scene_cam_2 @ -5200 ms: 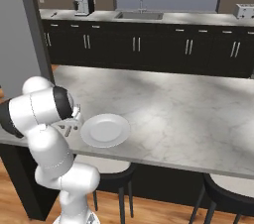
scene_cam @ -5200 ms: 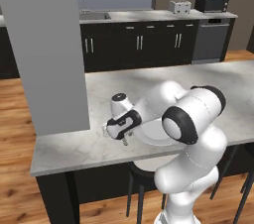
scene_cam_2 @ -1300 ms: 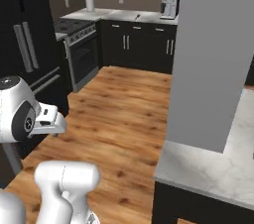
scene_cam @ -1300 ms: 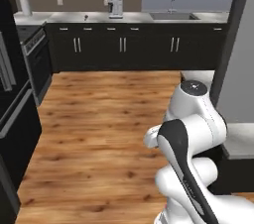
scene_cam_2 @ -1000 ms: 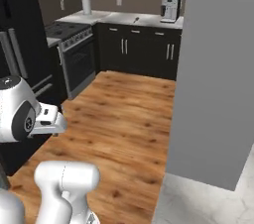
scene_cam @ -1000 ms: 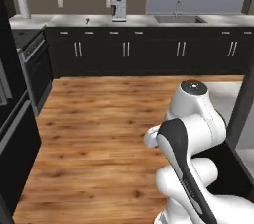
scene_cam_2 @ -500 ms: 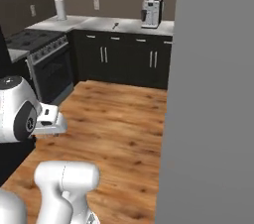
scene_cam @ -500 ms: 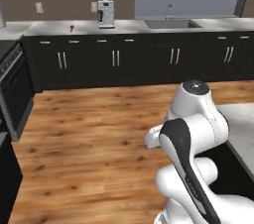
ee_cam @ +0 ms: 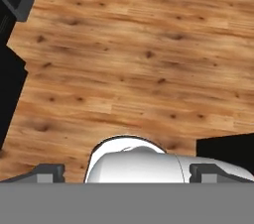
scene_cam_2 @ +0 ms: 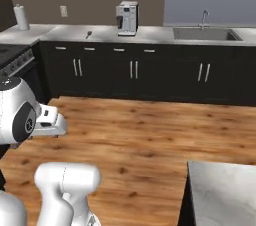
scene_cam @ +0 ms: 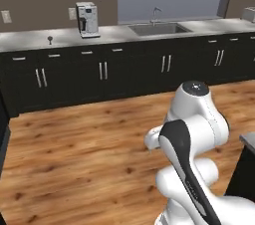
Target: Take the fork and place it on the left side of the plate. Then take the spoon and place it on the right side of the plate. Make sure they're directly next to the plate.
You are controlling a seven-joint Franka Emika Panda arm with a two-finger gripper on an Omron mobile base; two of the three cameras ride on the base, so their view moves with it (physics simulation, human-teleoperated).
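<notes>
My gripper hangs open over bare wood floor, its two dark fingertips set wide apart with nothing between them. The arm is folded up close over the base, and its white hand points down to the left. On the far counter, left of the coffee machine, lies a small dark thing with a thin handle; it looks like the spoon but is too small to be sure. The fork and the plate are out of view.
A long counter on black cabinets runs along the back wall, with a coffee machine and a sink. A stove stands at the left. The marble island's corner is at the lower right. Wood floor lies between.
The whole picture has slid to the left, so the camera has moved with the base. The grey pillar has left the right base view and the island corner has come in. The arm's pose is unchanged.
</notes>
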